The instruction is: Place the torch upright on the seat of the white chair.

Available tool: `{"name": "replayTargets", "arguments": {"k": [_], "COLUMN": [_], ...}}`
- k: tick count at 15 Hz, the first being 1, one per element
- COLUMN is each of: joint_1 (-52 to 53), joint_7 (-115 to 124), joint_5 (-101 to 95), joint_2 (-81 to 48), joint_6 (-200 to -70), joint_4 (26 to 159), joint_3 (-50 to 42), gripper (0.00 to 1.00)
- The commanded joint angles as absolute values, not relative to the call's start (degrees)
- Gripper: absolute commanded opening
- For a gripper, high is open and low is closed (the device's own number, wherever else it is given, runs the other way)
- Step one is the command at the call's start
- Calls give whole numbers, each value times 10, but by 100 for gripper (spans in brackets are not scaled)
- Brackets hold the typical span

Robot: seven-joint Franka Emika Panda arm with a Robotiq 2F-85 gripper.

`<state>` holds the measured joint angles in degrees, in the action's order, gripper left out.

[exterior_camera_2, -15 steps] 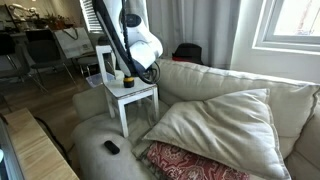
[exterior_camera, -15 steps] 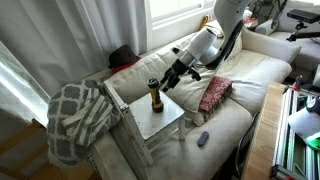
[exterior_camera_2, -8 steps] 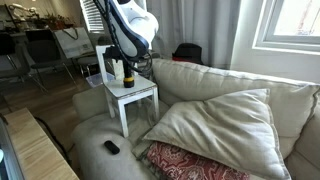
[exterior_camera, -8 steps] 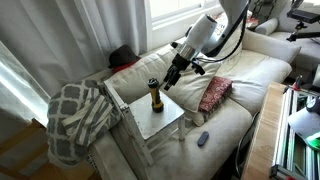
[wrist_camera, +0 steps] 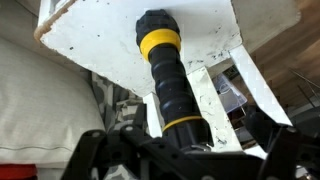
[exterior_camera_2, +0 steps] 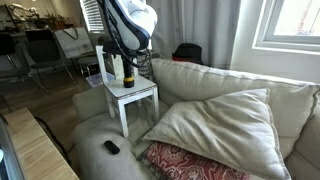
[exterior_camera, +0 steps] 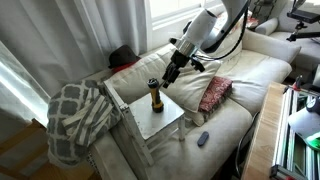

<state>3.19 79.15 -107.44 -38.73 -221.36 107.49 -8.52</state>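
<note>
The torch (exterior_camera: 155,97), black with amber-gold bands, stands upright on the seat of the white chair (exterior_camera: 168,122). Both also show in an exterior view, the torch (exterior_camera_2: 128,79) on the chair seat (exterior_camera_2: 142,93). My gripper (exterior_camera: 170,76) hangs a little above and beside the torch, apart from it, with its fingers spread. In the wrist view the torch (wrist_camera: 165,70) stands on the white seat (wrist_camera: 100,40) and reaches up between the open fingers (wrist_camera: 190,148) without touching them.
The chair stands on a cream sofa (exterior_camera: 240,75). A lattice-patterned blanket (exterior_camera: 75,115) lies by the chair. A red patterned cushion (exterior_camera: 214,93) and a small dark oval gadget (exterior_camera: 203,138) lie on the sofa. A big cream pillow (exterior_camera_2: 225,125) is nearby.
My gripper has risen up and away from the torch. The torch stays upright on the chair seat.
</note>
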Motion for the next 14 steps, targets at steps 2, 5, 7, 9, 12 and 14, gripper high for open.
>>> {"name": "replayTargets", "arguments": {"k": [2,5,7,9,12,14], "joint_1": [10,-5,-11,-1,-3,-4], "joint_7": [740,685,650,679,673,673], "joint_5": [-1040,-995,-962,-983,-978,-977], "joint_2": [-372,-370,-372,-382,-382,-382], "joint_6": [-2207,-2198,-2197,-2211,-2211,-2211], "joint_4": [1095,1105,1111,1087,1089,1089], "joint_3": [-69,-56,-51,-62,-60,-59], "gripper": [100,100,100,100,100,100]}}
